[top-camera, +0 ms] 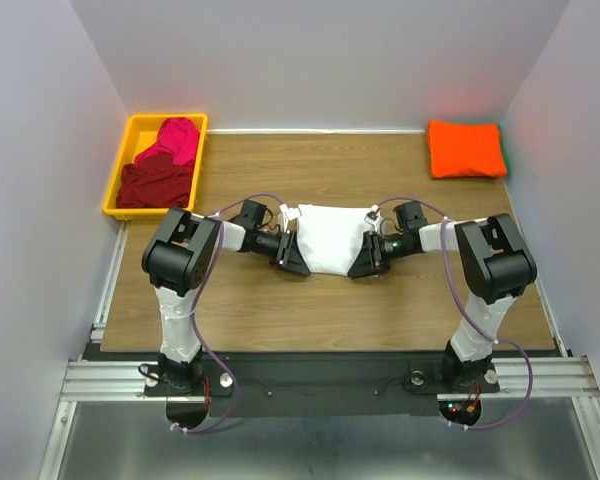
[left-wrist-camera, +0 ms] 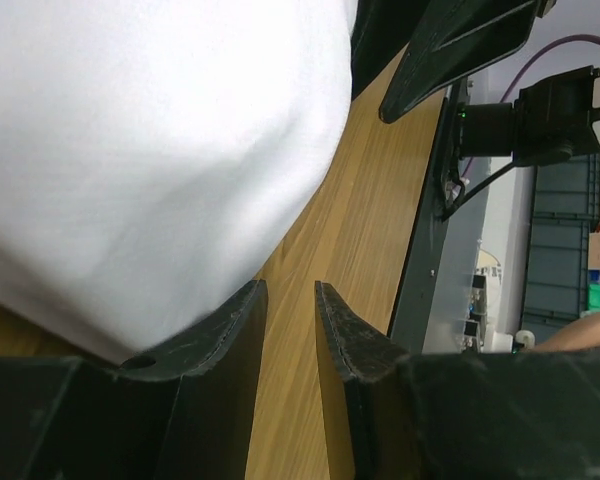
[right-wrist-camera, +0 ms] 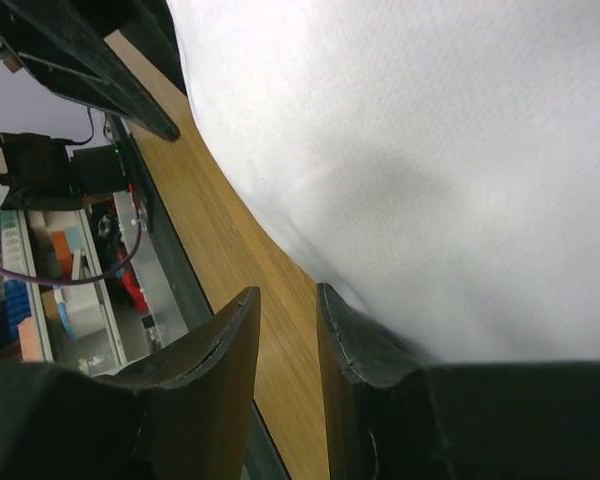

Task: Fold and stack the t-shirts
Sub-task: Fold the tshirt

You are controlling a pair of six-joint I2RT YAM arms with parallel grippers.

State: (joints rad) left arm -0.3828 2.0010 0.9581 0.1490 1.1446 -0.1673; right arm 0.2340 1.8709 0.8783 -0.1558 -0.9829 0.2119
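Note:
A folded white t-shirt (top-camera: 332,238) lies mid-table between my two grippers. My left gripper (top-camera: 292,255) is at its left edge. In the left wrist view its jaws (left-wrist-camera: 290,290) stand slightly apart with only bare wood between them, and the white t-shirt (left-wrist-camera: 150,150) rests against the outer side of one finger. My right gripper (top-camera: 368,258) is at the shirt's right edge. Its jaws (right-wrist-camera: 288,295) are also slightly apart over bare wood, with the white t-shirt (right-wrist-camera: 430,150) beside one finger. A folded bright orange t-shirt (top-camera: 465,148) lies at the back right.
A yellow bin (top-camera: 120,180) at the back left holds a dark red t-shirt (top-camera: 156,184) and a magenta t-shirt (top-camera: 176,140). The wooden table (top-camera: 280,310) is walled on three sides. A metal rail runs along the near edge.

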